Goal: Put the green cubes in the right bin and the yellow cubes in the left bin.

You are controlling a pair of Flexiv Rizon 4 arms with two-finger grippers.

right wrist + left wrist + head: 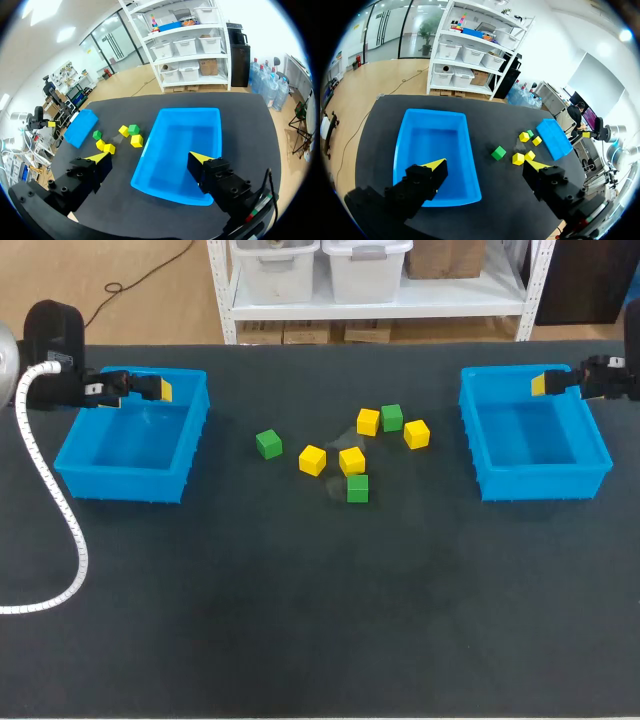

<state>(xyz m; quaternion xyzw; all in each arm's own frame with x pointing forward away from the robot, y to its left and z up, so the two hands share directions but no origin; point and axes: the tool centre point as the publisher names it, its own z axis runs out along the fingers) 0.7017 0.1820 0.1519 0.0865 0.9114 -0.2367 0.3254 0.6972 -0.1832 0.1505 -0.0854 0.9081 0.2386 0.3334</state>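
Black tabletop (300, 620) is holding green cubes (268, 444) and yellow cubes (312, 460) between left bin (120, 488) and right bin (545, 485).
Head and wrist views are showing left gripper (486, 165) and right gripper (150, 157) gaping empty, each above its bin.

No text, label, number or sign can be read in any view. The left bin (120, 486), the right bin (545, 483), the green cubes (268, 444), the yellow cubes (312, 460) and the dark surface (300, 620) show only plain faces.
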